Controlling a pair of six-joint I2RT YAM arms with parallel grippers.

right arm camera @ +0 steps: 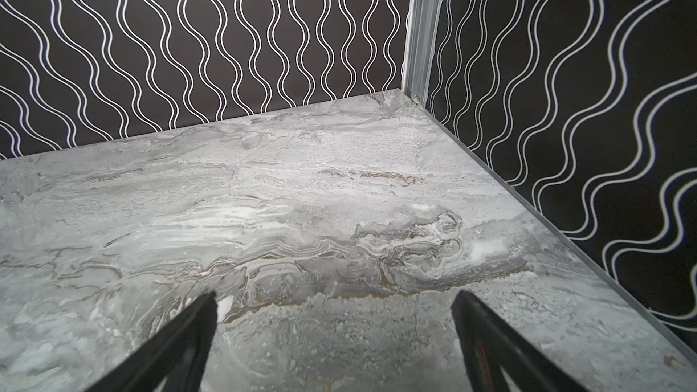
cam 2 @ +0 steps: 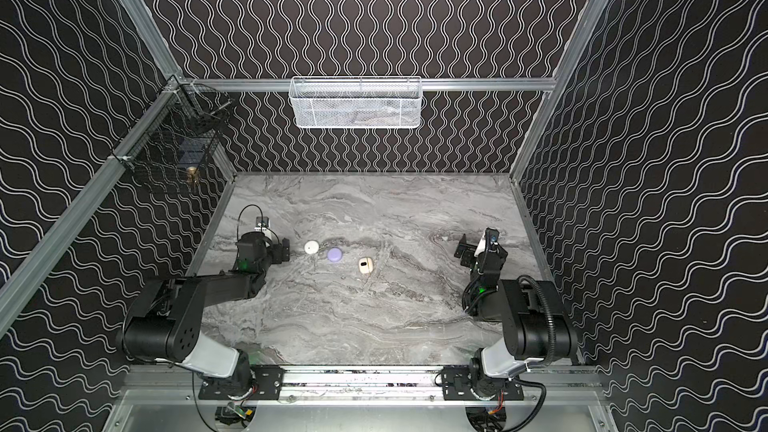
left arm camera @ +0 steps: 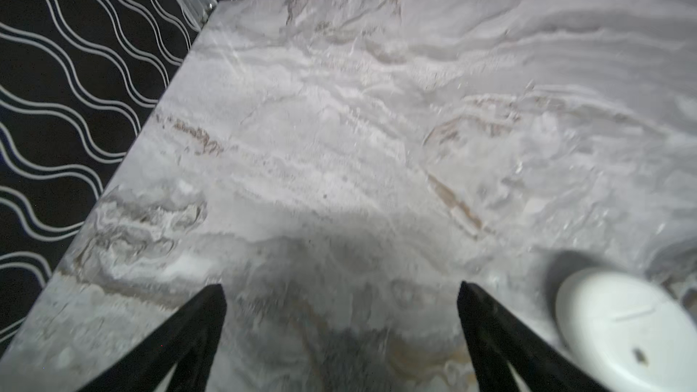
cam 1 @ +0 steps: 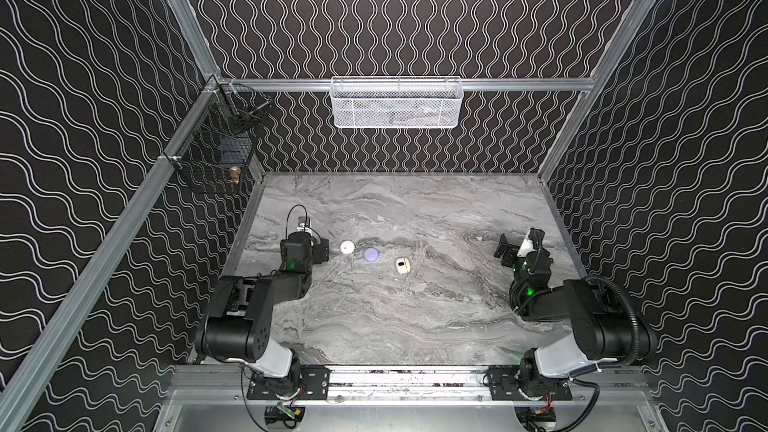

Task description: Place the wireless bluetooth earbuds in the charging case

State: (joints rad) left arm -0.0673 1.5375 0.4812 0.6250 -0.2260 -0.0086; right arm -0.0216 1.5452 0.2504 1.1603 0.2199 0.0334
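Three small charging cases lie in a row on the marble table in both top views: a round white case (cam 1: pixel 347 247) (cam 2: pixel 311 247), a round lilac case (cam 1: pixel 370 254) (cam 2: pixel 334 255) and a cream case (cam 1: pixel 402 265) (cam 2: pixel 365 265) with a dark patch on top. All three look closed. The earbuds are out of view. My left gripper (cam 1: pixel 321 250) (left arm camera: pixel 341 288) is open just left of the white case (left arm camera: pixel 622 329), with only bare table between its fingers. Far to the right, my right gripper (cam 1: pixel 505 252) (right arm camera: pixel 335 296) is open and empty over the table.
A white mesh basket (cam 1: pixel 396 102) hangs on the back wall. A black wire basket (cam 1: pixel 220 147) hangs on the left wall above the table's far left corner. The marble table (cam 1: pixel 415 317) is walled on three sides.
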